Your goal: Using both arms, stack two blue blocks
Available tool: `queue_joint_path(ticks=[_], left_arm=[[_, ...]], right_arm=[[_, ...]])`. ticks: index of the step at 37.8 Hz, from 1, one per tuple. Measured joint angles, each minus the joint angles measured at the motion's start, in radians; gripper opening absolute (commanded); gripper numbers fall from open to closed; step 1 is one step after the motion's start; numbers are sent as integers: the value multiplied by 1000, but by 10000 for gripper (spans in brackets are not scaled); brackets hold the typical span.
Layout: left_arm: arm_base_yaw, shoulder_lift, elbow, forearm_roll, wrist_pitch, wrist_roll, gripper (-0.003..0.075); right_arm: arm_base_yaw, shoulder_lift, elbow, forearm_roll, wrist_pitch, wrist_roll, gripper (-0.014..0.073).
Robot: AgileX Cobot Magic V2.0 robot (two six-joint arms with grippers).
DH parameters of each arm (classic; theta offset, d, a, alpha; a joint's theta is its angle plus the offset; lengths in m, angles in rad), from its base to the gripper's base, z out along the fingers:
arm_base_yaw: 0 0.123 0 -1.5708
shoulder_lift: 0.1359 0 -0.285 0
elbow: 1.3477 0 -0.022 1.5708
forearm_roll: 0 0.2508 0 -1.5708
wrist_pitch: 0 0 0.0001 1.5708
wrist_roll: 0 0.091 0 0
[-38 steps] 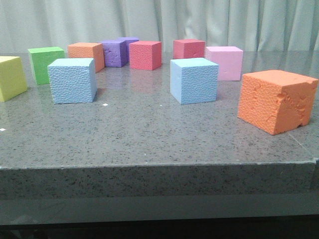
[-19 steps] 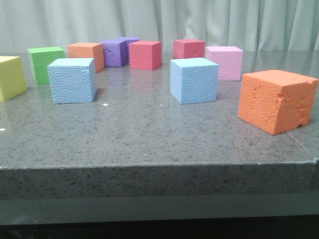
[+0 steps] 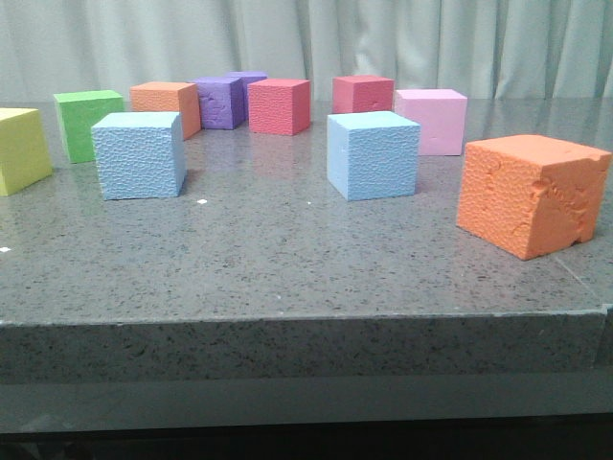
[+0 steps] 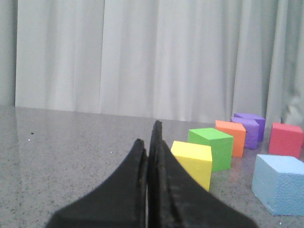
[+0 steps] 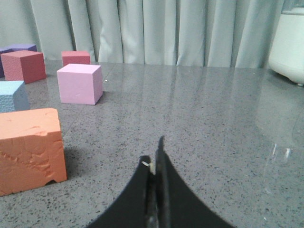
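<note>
Grippers rise above a grey stone table [image 3: 287, 259]: the left gripper [image 4: 149, 142] and right gripper [image 5: 154, 164] each show black tips pressed together, holding nothing. Nearest in the front view sits a chipped orange cube [image 3: 533, 195]. Beyond it stand the two blue blocks, one left [image 3: 140, 154], one right [image 3: 373, 154], well apart. Farther back sit yellow [image 3: 21, 149], green [image 3: 87, 124], purple [image 3: 221, 102], red [image 3: 279, 105] and pink [image 3: 432, 121] cubes.
</note>
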Motion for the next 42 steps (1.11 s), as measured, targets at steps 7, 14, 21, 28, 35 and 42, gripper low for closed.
queue_joint_path(ticks=[7,14,21,28,35,42], left_arm=[[0,0,0,0,-63,0,-20],[0,0,0,0,-283,0,-20],[0,0,-34,-2,-358,0,-20],[0,30,-248,-3,-169,0,-20],[0,240,-538,-1,205,0,-20],[0,470,-720,18,475,0,-20]], right_arm=[[0,0,0,0,-28,0,-61],[0,0,-2,0,-177,0,-61],[0,0,-108,0,-152,0,-61],[0,5,-334,0,61,0,-61],[0,178,-585,0,271,0,-61],[0,430,-767,1,449,0,-61]])
